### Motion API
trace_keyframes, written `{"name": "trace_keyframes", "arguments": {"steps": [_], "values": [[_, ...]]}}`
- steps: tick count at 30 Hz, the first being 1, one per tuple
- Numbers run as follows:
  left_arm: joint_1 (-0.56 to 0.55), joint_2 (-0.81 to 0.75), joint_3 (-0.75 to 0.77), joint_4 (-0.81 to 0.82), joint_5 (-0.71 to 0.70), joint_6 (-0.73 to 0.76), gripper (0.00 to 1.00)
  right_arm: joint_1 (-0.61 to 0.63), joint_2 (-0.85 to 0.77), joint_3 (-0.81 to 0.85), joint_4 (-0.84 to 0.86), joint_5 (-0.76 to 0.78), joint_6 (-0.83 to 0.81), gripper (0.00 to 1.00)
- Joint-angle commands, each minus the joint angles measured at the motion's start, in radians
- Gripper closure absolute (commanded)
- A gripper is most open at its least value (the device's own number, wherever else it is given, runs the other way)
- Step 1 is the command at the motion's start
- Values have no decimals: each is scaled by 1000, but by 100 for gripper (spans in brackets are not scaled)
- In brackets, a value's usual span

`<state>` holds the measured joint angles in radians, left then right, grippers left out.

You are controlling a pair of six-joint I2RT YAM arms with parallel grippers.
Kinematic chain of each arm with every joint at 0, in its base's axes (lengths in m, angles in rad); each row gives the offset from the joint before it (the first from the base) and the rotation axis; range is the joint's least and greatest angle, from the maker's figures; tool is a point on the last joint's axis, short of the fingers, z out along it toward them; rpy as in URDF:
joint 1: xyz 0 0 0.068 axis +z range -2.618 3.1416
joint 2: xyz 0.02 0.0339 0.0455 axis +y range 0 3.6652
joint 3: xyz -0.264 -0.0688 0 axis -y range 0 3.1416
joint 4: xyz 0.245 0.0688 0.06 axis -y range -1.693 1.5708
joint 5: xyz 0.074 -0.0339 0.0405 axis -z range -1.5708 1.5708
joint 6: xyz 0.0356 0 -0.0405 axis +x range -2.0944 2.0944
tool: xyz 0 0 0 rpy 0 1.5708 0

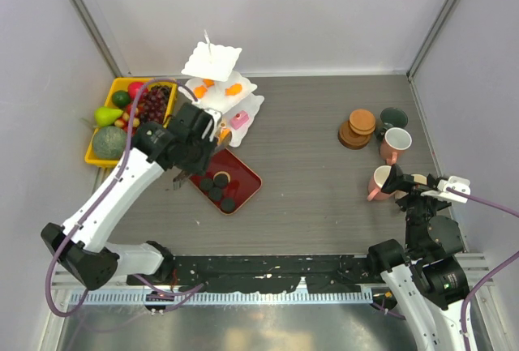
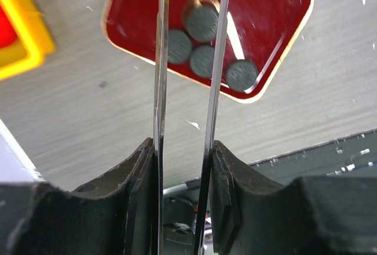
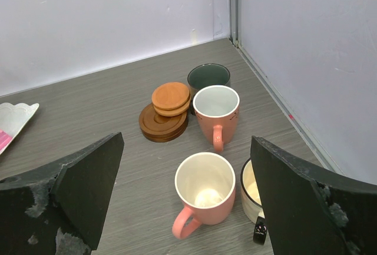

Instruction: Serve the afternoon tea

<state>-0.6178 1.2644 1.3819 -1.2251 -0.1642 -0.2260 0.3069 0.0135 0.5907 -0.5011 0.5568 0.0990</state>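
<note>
My left gripper [image 1: 193, 139] is shut on the metal tongs [image 2: 217, 60] and holds them over a red tray [image 2: 277, 7]. Several black round pastries [image 2: 203, 24] lie on that tray, and three show between the two blades. The white three-tier stand [image 1: 217, 66] stands behind, with orange pastries [image 1: 233, 89] and a pink pastry [image 1: 238, 119] on it. My right gripper [image 3: 187, 139] is open above a pink mug [image 3: 205, 193]. A beige mug [image 3: 252, 189] stands beside its right finger. A second pink mug [image 3: 215, 111], a green mug [image 3: 208, 76] and brown coasters [image 3: 166, 113] stand beyond.
A yellow tray [image 1: 105, 104] of fruit sits at the far left by the wall. Grey walls close the table at the back and on both sides. The right wall runs close to the mugs.
</note>
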Motion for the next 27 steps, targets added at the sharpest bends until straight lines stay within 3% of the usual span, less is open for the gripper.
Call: {"name": "trace_keyframes", "arguments": {"steps": [1, 10, 20, 27], "values": [[67, 42, 161, -14, -84, 99, 64, 5, 11, 1, 41, 15, -15, 4], [165, 239, 361, 67, -106, 203, 64, 5, 6, 0, 41, 14, -15, 5], [204, 380, 422, 136, -124, 221, 62, 6, 8, 0, 42, 12, -16, 5], [205, 400, 430, 142, -101, 221, 54, 5, 8, 0, 41, 14, -15, 4]]}}
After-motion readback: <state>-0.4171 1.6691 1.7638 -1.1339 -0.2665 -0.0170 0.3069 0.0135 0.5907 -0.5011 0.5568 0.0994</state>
